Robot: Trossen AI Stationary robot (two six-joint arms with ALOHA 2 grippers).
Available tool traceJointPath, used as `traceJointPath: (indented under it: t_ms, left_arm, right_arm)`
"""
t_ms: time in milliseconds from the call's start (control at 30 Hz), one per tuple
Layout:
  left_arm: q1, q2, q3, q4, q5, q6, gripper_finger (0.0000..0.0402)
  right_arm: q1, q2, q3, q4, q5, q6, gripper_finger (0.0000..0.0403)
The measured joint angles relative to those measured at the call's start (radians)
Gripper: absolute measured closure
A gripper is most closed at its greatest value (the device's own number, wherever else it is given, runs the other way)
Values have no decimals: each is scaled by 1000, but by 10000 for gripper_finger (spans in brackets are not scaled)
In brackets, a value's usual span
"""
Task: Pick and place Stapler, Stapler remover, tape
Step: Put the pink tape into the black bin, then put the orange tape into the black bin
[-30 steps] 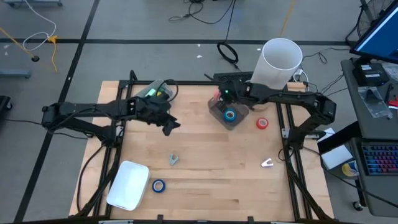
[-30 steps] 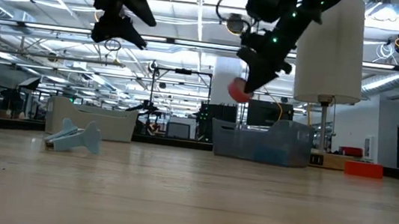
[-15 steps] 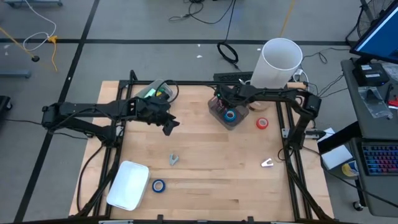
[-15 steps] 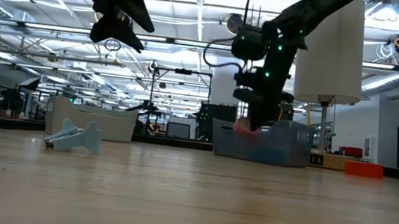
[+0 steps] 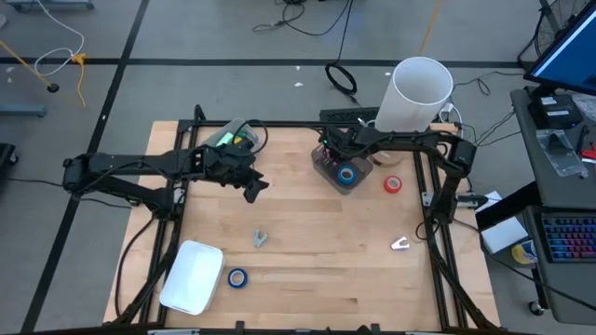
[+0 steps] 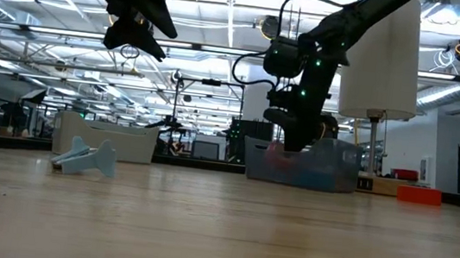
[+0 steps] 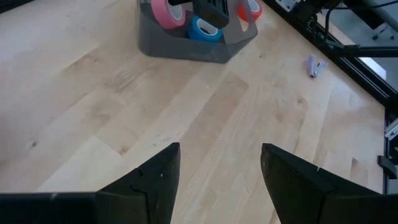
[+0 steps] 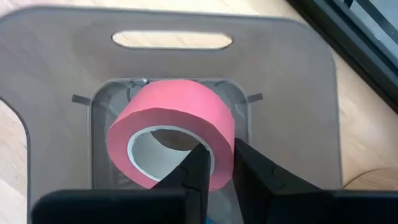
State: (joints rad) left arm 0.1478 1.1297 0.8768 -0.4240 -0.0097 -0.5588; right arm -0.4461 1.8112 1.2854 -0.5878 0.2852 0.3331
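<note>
Reaching down into the grey bin (image 5: 328, 170) near the table's far edge, the right tool (image 8: 216, 163) narrowly pinches the pink tape roll's (image 8: 172, 130) wall.

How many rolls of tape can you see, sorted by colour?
Blue: 2, one in the grey bin beside the pink, blue roll, and one on the table, second blue roll.
Pink: 1, pink roll, pinched by the right gripper inside the bin.
Red: 1, red roll.
Total: 4.
</note>
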Motion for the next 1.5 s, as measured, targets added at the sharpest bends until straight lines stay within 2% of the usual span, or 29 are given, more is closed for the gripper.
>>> traceJointPath:
  t_ms: [267, 600, 667, 833, 900, 1000, 1233, 1300, 1500]
  left_arm:
    - [0, 0, 0, 0, 0, 0, 179]
    - [0, 0, 0, 0, 1, 1, 179]
    - [0, 0, 0, 0, 6, 1, 179]
    - [0, 0, 0, 0, 7, 7, 179]
    - [-2, 0, 0, 0, 8, 8, 179]
    - [-7, 0, 0, -2, 8, 14, 179]
    - [-14, 0, 0, -2, 8, 16, 179]
    - [-13, 0, 0, -1, 8, 16, 179]
    - [-14, 0, 0, 1, 9, -3, 179]
  right_arm:
    - [0, 0, 0, 0, -3, -10, 340]
    - [0, -17, 0, -2, -7, -41, 266]
    - [4, -45, 0, -3, -46, -26, 260]
    - [46, -153, 0, -42, -240, 64, 262]
    - [85, -209, 0, -104, -267, 84, 267]
    - [162, -289, 0, -229, -253, 127, 275]
    - [308, -422, 0, -646, -128, 239, 290]
    - [322, -444, -7, -751, -126, 268, 292]
    - [323, -518, -145, -819, -175, 340, 283]
